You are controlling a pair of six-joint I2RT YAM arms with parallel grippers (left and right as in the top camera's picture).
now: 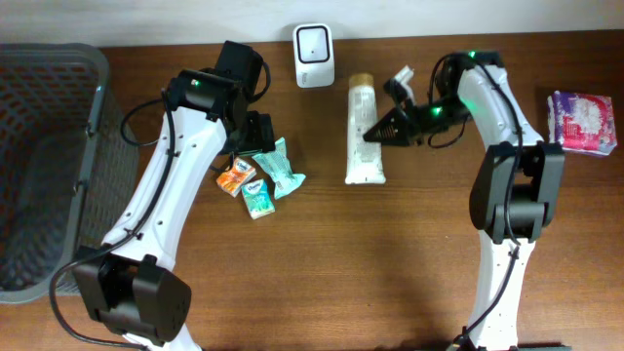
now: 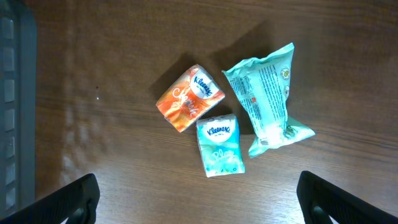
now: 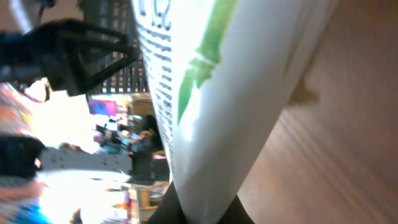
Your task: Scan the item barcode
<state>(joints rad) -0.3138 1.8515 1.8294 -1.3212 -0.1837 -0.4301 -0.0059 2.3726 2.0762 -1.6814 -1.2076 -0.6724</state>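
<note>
R pincer (image 1: 373,135) is closed on the white tube (image 1: 364,127), taking it from its right side, approx. at mid length. The tube is held lengthwise above the desk (image 1: 390,253), cap toward the far edge, just right of the scanner (image 1: 313,55) and apart from it. In the R wrist view we see black print and a green stripe on the tube, but we cannot make out a barcode.

L pincer (image 1: 255,135) hangs w/ jaws wide apart above three small items: orange pack (image 2: 190,98), blue pack (image 2: 219,146), teal pouch (image 2: 266,102). It touches none. The blue pack is close to the other two. Basket (image 1: 49,146) is at the L edge, pink pack (image 1: 582,122) at the far R.
</note>
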